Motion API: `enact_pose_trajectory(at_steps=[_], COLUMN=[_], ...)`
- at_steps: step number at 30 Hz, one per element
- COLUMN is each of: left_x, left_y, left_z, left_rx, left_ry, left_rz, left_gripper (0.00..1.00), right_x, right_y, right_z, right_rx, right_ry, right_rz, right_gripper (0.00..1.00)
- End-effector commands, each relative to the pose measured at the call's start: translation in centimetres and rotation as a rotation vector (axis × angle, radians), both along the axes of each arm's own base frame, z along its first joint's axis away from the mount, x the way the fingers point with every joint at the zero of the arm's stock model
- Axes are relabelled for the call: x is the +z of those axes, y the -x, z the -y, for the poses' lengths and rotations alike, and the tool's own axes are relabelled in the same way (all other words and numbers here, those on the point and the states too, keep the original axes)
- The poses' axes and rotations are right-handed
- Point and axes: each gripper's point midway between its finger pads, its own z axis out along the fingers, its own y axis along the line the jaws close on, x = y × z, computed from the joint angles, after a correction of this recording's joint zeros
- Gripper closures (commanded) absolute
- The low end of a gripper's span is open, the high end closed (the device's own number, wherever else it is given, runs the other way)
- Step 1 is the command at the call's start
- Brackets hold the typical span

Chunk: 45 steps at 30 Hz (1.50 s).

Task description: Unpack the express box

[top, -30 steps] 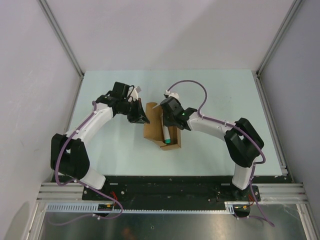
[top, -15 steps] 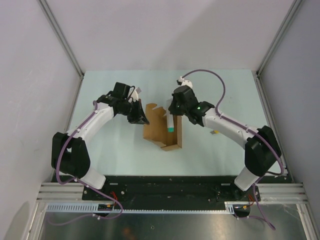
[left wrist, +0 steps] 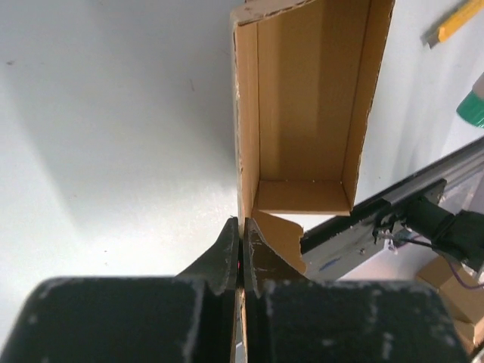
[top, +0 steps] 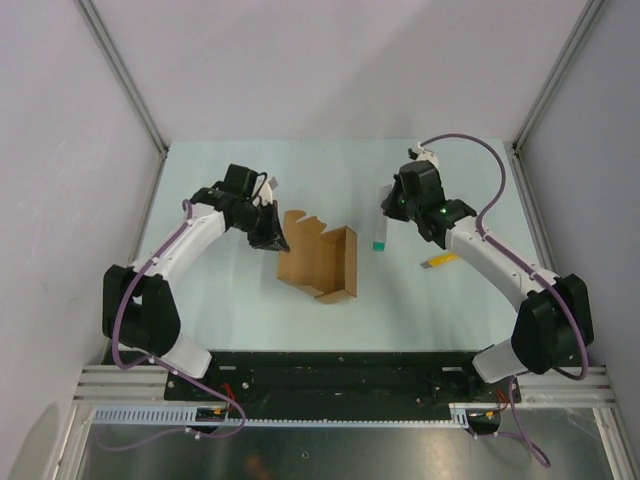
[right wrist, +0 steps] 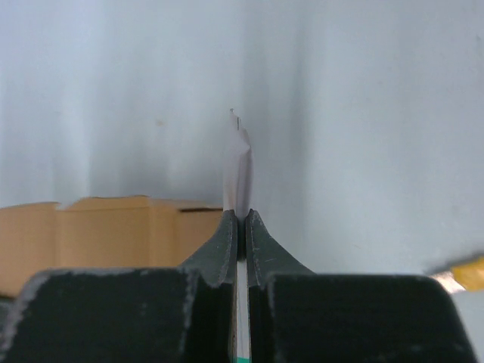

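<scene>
Pinching the box (top: 322,265) wall directly at its tips, the left gripper (left wrist: 240,234) is clamped. The right gripper (right wrist: 240,219) clenches a tube (right wrist: 237,166), with the knife (top: 440,261) to its right.

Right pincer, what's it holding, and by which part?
The right pincer is shut on the white tube, pinching its flat white body near the crimped end; the green cap hangs free.
</scene>
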Motion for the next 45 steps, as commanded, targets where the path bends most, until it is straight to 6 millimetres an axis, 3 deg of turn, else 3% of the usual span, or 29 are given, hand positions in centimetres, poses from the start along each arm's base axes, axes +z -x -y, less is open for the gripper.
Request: enact_pose_trajectory(at_steps=[1, 3, 9, 14, 16, 19, 21, 23, 29, 32, 35, 42, 43, 45], left_x=[2.2, 2.4, 3.5, 3.9, 4.5, 3.6, 3.3, 3.2, 4.7, 5.6, 6.9, 10.8, 11.4, 12.7], left_y=[-1.3, -1.4, -2.7, -5.5, -6.3, -6.8, -6.9, -6.9, -7.2, -7.3, -7.4, -7.5, -7.4, -7.1], left_z=[-2.1, -2.8, -3.9, -4.1, -3.6, -3.3, -3.3, -3.3, -3.4, -3.3, -3.0, -3.0, -2.9, -3.1], left_rx=[0.001, 0.006, 0.058, 0.1, 0.098, 0.093, 0.089, 0.082, 0.079, 0.08, 0.079, 0.086, 0.083, 0.093], left_ry=[-0.065, -0.09, -0.109, -0.147, -0.125, -0.121, -0.128, -0.13, -0.129, -0.115, -0.096, -0.061, -0.053, -0.043], left_rz=[0.081, 0.082, 0.102, 0.126, 0.134, 0.106, 0.101, 0.104, 0.154, 0.175, 0.206, 0.306, 0.32, 0.351], left_gripper=[0.98, 0.98, 0.96, 0.96, 0.96, 0.93, 0.84, 0.73, 0.56, 0.47, 0.36, 0.11, 0.01, 0.0], right_x=[-4.1, -6.6, -10.8, -14.6, -15.4, -16.4, -16.7, -16.5, -15.8, -14.4, -12.6, -7.8, -7.4, -5.8], right_y=[1.5, 2.2, 3.1, 3.7, 3.8, 3.7, 3.3, 2.8, 2.4, 2.1, 1.9, 1.7, 1.8, 1.9], right_z=[3.2, 3.8, 3.2, 2.8, 2.7, 2.5, 2.5, 2.3, 2.1, 2.0, 2.1, 2.8, 3.2, 3.7], right_rx=[-0.039, -0.033, 0.005, 0.007, -0.004, -0.004, -0.009, -0.01, -0.01, -0.012, -0.01, -0.034, -0.052, -0.072], right_ry=[0.088, 0.102, 0.1, 0.107, 0.103, 0.101, 0.101, 0.099, 0.08, 0.067, 0.056, 0.033, 0.042, 0.031], right_rz=[-0.096, -0.168, -0.277, -0.397, -0.428, -0.444, -0.437, -0.414, -0.389, -0.356, -0.309, -0.195, -0.19, -0.156], right_gripper=[1.0, 1.0, 1.0, 1.0, 1.0, 1.0, 0.98, 0.92, 0.69, 0.51, 0.4, 0.2, 0.18, 0.14])
